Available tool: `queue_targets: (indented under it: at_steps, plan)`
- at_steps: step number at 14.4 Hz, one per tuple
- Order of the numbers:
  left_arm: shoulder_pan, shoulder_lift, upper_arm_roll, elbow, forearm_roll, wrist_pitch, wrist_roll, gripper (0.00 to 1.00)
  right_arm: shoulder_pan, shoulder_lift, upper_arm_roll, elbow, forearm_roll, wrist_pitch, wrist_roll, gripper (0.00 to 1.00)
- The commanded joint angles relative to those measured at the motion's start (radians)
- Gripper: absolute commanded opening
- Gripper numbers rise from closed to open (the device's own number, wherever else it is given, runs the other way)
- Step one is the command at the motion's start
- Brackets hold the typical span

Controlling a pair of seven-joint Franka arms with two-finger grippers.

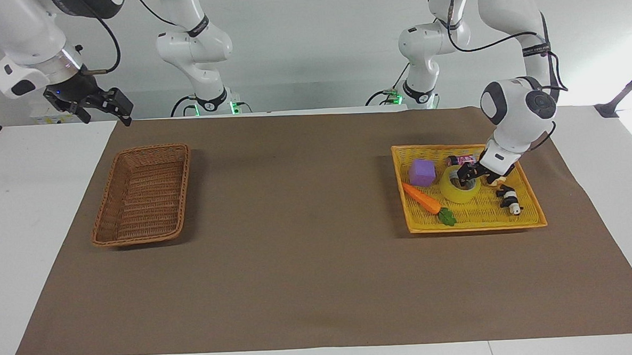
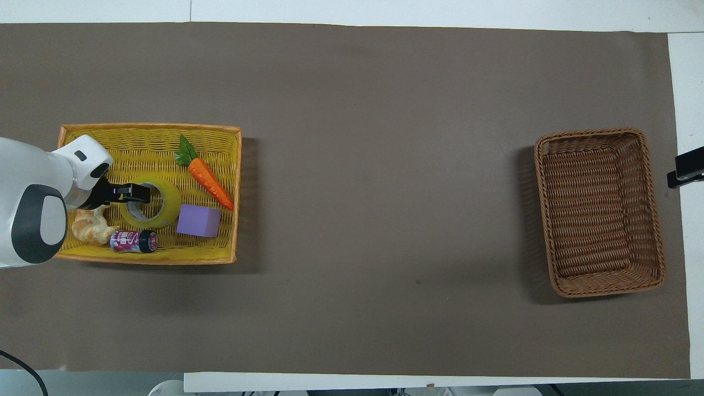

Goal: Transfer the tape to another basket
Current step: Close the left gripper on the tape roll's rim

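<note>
The yellow tape roll (image 1: 459, 191) lies flat in the bright yellow basket (image 1: 473, 225), hole upward; it also shows in the overhead view (image 2: 170, 204). My left gripper (image 1: 468, 174) is low over the roll's rim on the side toward the left arm's end, open, its tip reaching over the grey core in the overhead view (image 2: 137, 192). The brown wicker basket (image 1: 143, 193) stands empty at the right arm's end (image 2: 599, 212). My right gripper (image 1: 115, 105) waits raised and open beside that basket, off the mat's edge (image 2: 685, 170).
The yellow basket (image 2: 148, 127) also holds an orange carrot (image 2: 209, 181), a purple cube (image 2: 199, 220), a small pink can (image 2: 133, 241), a croissant (image 2: 91, 228) and a black-and-white toy (image 1: 509, 198). A brown mat covers the table.
</note>
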State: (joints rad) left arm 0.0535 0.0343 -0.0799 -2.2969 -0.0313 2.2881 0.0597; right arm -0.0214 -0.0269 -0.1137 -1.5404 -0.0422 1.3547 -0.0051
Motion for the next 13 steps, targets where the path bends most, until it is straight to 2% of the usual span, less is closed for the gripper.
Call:
queue_targets:
  at_steps: [1, 2, 3, 4, 5, 7, 9, 10, 12, 13]
  plan:
    - [-0.007, -0.001, 0.006, -0.038, -0.002, 0.066, 0.012, 0.92, -0.012, -0.018, 0.008, -0.017, -0.004, -0.005, -0.026, 1.00]
    - [-0.006, 0.018, 0.006, -0.038, -0.002, 0.085, 0.012, 0.92, -0.012, -0.018, 0.008, -0.017, -0.004, -0.005, -0.026, 1.00]
    - [-0.007, 0.019, 0.006, -0.038, -0.002, 0.080, 0.011, 0.86, -0.012, -0.018, 0.008, -0.017, -0.004, -0.005, -0.026, 1.00]
    - [-0.009, 0.019, 0.006, -0.039, -0.002, 0.082, 0.009, 0.73, -0.012, -0.018, 0.008, -0.017, -0.004, -0.005, -0.026, 1.00]
    - [-0.009, 0.018, 0.006, -0.045, -0.002, 0.080, 0.011, 0.52, -0.012, -0.018, 0.008, -0.017, -0.004, -0.005, -0.026, 1.00]
    - [-0.009, 0.015, 0.006, -0.058, -0.002, 0.083, 0.009, 0.45, -0.012, -0.018, 0.008, -0.017, -0.004, -0.005, -0.026, 1.00]
    - [-0.007, 0.015, 0.006, -0.061, -0.002, 0.083, 0.002, 0.07, -0.012, -0.018, 0.008, -0.017, -0.004, -0.005, -0.026, 1.00]
    - [-0.007, 0.015, 0.006, -0.061, -0.002, 0.083, 0.000, 0.00, -0.012, -0.018, 0.008, -0.017, -0.004, -0.005, -0.026, 1.00]
    - [0.006, 0.013, 0.008, -0.036, -0.002, 0.036, -0.003, 0.00, -0.012, -0.018, 0.008, -0.017, -0.004, -0.005, -0.026, 1.00]
    - [0.006, 0.018, 0.008, 0.014, -0.002, 0.004, -0.001, 0.00, -0.012, -0.018, 0.008, -0.017, -0.004, -0.005, -0.026, 1.00]
